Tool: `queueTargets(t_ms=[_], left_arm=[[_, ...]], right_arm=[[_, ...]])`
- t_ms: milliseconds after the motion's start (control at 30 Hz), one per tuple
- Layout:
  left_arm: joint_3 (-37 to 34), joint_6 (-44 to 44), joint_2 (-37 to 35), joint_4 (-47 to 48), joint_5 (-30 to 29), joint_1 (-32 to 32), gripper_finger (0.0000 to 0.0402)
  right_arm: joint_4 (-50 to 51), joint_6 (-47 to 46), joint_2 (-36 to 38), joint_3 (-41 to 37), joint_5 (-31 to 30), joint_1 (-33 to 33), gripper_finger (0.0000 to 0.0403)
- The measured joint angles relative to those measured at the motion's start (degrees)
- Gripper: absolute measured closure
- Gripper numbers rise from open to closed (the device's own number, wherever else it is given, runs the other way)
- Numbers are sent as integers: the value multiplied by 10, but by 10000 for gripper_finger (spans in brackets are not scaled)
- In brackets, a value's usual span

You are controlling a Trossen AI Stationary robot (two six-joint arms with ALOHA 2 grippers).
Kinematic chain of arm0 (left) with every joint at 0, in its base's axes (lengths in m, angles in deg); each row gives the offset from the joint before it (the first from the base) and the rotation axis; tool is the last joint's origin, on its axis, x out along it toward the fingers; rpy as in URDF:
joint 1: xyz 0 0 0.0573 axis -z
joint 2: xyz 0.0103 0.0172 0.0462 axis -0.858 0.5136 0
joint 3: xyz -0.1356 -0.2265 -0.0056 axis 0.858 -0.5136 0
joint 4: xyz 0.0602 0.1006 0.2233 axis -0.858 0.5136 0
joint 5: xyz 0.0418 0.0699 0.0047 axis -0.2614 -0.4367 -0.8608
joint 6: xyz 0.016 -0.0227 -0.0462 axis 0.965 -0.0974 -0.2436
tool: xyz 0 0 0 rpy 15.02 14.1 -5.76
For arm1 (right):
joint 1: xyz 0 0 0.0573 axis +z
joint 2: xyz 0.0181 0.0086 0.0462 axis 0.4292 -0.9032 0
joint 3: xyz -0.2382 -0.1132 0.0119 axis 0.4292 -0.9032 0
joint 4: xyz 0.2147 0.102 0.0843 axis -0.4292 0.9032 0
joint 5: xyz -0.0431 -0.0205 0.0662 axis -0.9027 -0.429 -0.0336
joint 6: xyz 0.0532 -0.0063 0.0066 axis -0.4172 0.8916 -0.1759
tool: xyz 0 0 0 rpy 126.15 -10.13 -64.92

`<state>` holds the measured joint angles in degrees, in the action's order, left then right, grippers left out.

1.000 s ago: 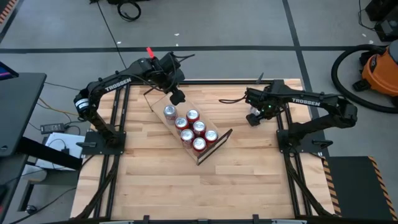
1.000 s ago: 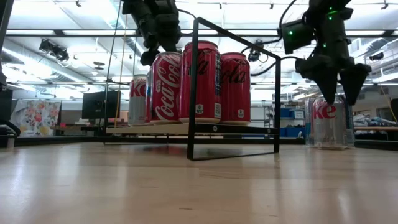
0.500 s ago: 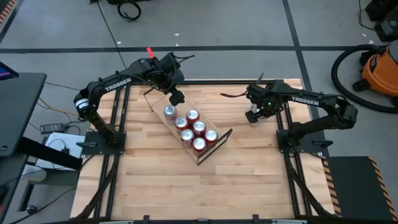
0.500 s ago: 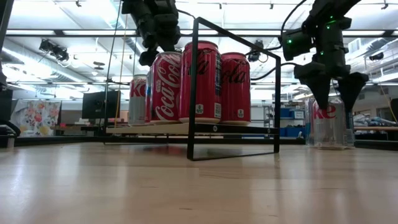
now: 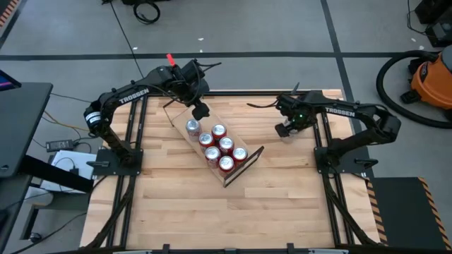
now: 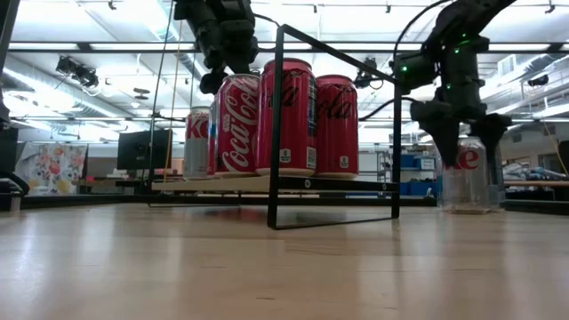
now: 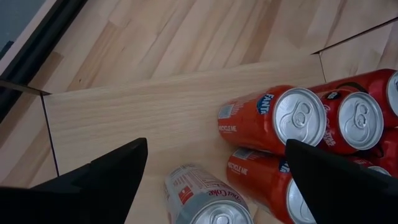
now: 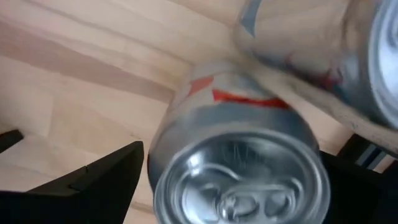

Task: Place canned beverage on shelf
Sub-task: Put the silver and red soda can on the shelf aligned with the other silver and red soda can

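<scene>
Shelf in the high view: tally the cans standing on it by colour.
On the shelf:
Red cans: 6
Silver cans: 1
Total: 7

My table (image 5: 169, 204) is light butcher-block wood on a black frame, standing on a grey floor (image 5: 247, 25) marked with dark lines. Off its far right an orange shop vacuum (image 5: 432, 77) sits with a black hose (image 5: 387, 81) looped beside it. A coil of black cable (image 5: 147, 10) lies on the floor beyond the far edge. To my left stands a dark side desk (image 5: 18, 127). Looking level across the wood, I see a monitor (image 6: 142, 149) and a flowered picture (image 6: 49, 167) at the left, under ceiling light strips (image 6: 89, 44).
</scene>
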<state>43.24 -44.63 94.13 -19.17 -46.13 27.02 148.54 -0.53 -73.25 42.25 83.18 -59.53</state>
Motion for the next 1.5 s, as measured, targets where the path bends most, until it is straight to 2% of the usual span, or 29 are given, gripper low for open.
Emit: queueTargets(t_ms=[300,633,833,1133,1500], left_arm=[[0,0,0,15,0,0,10],[0,4,0,13,0,0,10],[5,8,0,35,0,0,10],[90,73,-2,131,-1,-24,10],[93,45,-10,134,-19,-22,10]], right_arm=[[-9,2,-6,0,-10,0,8],[-11,11,-7,-1,-5,0,85],[12,19,-11,16,3,1,80],[56,10,-25,135,-4,24,74],[81,-10,-129,278,-22,69,74]])
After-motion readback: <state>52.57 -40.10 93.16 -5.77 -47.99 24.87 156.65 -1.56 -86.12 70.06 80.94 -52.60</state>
